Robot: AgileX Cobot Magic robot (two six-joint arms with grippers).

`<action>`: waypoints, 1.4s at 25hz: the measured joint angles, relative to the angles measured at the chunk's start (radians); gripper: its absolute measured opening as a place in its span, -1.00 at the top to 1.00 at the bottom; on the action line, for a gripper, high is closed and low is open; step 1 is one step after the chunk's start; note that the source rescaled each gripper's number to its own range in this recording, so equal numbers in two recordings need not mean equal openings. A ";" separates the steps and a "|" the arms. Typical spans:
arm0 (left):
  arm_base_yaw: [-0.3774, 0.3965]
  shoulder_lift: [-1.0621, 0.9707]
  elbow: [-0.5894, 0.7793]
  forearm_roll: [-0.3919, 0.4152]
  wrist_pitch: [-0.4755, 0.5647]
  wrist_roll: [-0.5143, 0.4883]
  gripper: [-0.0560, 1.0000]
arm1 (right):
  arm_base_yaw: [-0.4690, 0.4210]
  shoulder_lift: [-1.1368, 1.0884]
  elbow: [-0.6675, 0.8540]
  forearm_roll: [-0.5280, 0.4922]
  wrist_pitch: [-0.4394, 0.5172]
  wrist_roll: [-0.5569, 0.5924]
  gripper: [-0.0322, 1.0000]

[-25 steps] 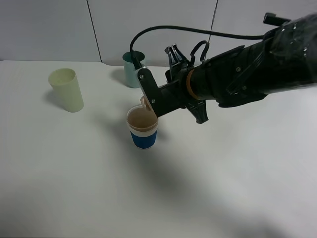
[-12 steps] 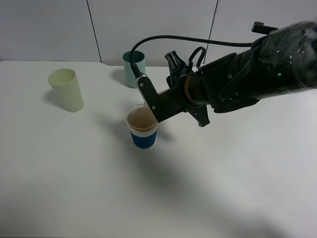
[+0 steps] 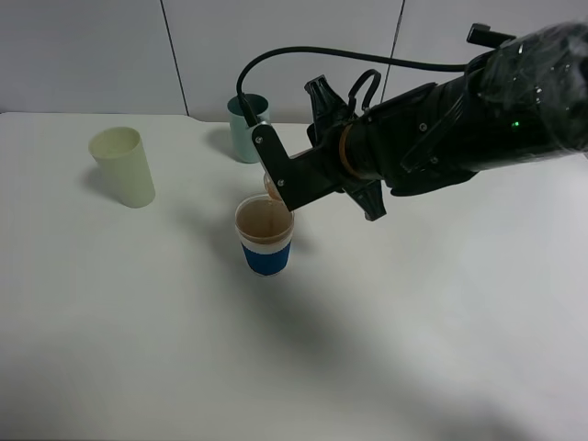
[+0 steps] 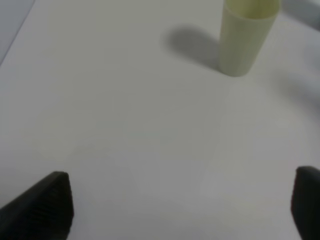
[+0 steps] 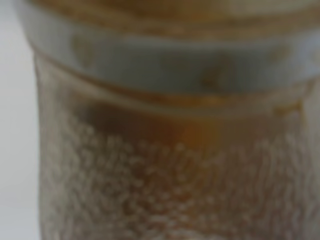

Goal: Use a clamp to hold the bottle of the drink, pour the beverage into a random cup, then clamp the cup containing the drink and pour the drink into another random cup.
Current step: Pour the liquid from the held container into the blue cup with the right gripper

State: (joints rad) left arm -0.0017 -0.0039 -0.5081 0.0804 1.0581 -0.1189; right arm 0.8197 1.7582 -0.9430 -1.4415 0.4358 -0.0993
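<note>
- Right tool (image 3: 277, 182) clenched round tipped bottle (image 5: 170, 150), mouth just above blue-banded cup (image 3: 265, 243) on worktop (image 3: 413, 322).
- Pale yellow-green tumbler (image 3: 124, 167) at cup's 10 o'clock.
- Left tool (image 4: 172, 210) released, jaws wide above worktop.

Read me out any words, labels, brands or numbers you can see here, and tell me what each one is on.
No text can be read in any view.
Bottle: the close-up is too blurred, and no letters can be made out.
Blue-banded cup, pale yellow-green cup and teal cup: no print visible.
</note>
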 joint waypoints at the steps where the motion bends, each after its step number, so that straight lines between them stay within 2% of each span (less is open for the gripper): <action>1: 0.000 0.000 0.000 0.000 0.000 0.000 -0.91 | 0.000 0.000 -0.003 -0.001 0.000 0.000 0.93; 21: 0.000 0.000 0.000 0.000 0.000 0.000 -0.91 | 0.003 0.000 -0.008 -0.051 -0.006 -0.046 0.93; 35: 0.000 0.000 0.000 0.000 0.000 0.000 -0.91 | 0.018 0.000 -0.008 -0.052 0.044 -0.077 0.93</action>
State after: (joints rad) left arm -0.0017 -0.0039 -0.5081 0.0804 1.0581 -0.1189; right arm 0.8378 1.7582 -0.9514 -1.4936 0.4802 -0.1760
